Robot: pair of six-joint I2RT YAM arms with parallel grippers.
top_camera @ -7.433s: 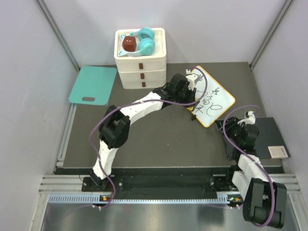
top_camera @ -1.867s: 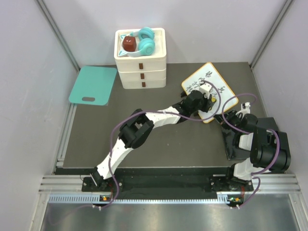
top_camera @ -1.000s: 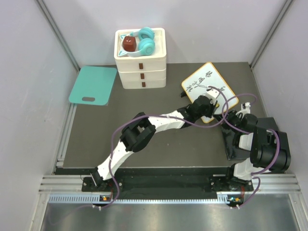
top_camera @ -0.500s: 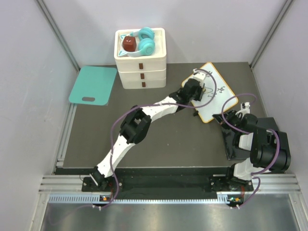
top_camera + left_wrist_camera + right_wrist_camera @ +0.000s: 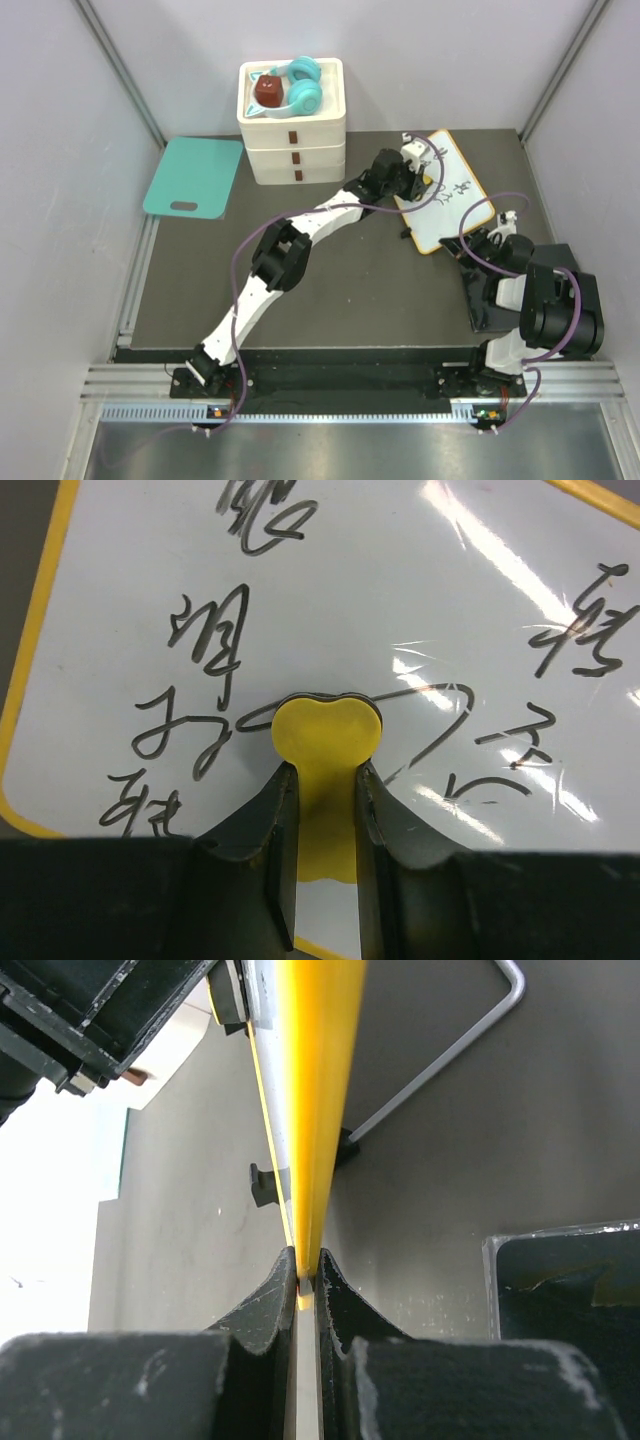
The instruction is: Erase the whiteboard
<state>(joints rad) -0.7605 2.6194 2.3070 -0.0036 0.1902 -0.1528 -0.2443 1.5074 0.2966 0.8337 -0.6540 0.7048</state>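
The whiteboard [image 5: 452, 200], white with an orange-yellow rim and black scribbles, lies tilted at the far right of the dark mat. In the left wrist view the whiteboard [image 5: 420, 590] fills the frame. My left gripper [image 5: 320, 772] is shut on a yellow heart-shaped eraser [image 5: 326, 730] that presses on the scribbles; from above my left gripper [image 5: 418, 172] sits over the board's far-left part. My right gripper [image 5: 306, 1272] is shut on the board's rim [image 5: 318, 1110], seen edge-on; from above my right gripper [image 5: 481, 243] is at the board's near corner.
White stacked drawers [image 5: 293, 140] at the back carry teal headphones [image 5: 303, 88] and a red-brown block [image 5: 267, 91]. A teal board [image 5: 194, 177] lies far left. A dark grey pad [image 5: 487, 306] lies under my right arm. A wire stand [image 5: 450, 1050] lies behind the board.
My left gripper has swept the eraser from the board's near corner up to its far-left part. The board has turned slightly. My right gripper has closed on the board's rim.
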